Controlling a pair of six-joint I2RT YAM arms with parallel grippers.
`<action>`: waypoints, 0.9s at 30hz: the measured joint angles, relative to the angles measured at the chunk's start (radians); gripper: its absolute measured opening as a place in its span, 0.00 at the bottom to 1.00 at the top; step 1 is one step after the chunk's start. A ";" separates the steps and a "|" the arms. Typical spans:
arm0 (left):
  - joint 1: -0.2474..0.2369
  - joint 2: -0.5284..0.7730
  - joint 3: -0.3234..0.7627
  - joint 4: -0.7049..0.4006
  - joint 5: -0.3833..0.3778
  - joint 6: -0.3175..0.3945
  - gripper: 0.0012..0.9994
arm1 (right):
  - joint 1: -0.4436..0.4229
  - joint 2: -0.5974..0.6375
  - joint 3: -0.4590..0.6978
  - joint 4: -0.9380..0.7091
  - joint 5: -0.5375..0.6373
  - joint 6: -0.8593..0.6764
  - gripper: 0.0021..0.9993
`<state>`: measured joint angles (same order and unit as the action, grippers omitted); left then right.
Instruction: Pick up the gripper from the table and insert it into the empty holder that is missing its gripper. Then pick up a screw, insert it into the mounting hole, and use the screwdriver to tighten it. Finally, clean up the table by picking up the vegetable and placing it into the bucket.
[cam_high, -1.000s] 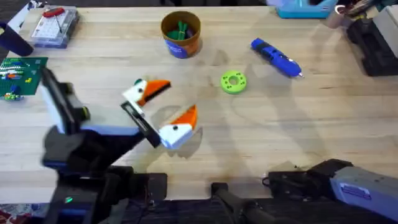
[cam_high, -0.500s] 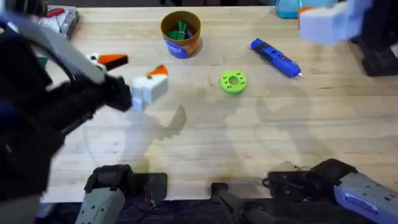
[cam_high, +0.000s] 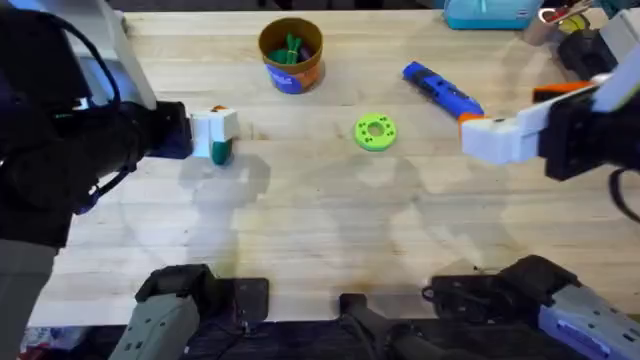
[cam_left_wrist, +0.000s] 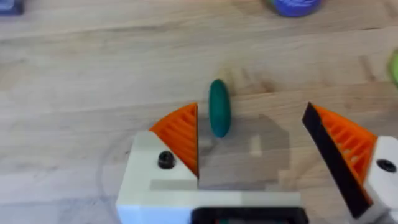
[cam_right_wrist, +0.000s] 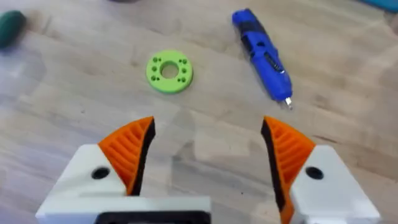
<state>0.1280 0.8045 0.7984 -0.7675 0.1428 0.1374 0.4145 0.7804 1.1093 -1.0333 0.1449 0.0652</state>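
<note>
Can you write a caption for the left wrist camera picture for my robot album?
Open left hand hovering over the small green vegetable on the wooden table.

— What sort of place is this looking like?
— A robotics lab or workshop: a plank tabletop (cam_high: 330, 220) is carrying a blue screwdriver (cam_high: 445, 93), and a printed lime-green disc (cam_high: 375, 131) is lying beside it between two arms' bases.
</note>
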 joint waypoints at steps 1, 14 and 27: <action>0.000 0.001 0.000 -0.003 -0.022 -0.010 0.99 | 0.000 0.000 -0.011 0.000 -0.002 0.008 1.00; 0.000 0.398 0.005 0.026 -0.057 -0.056 0.99 | 0.000 0.000 -0.026 0.003 -0.005 0.035 1.00; 0.000 0.564 0.005 0.085 -0.053 -0.062 0.99 | 0.000 0.000 -0.026 0.004 -0.005 0.036 1.00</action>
<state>0.1280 1.3689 0.8036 -0.6824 0.0902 0.0750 0.4145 0.7807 1.0832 -1.0295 0.1398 0.1013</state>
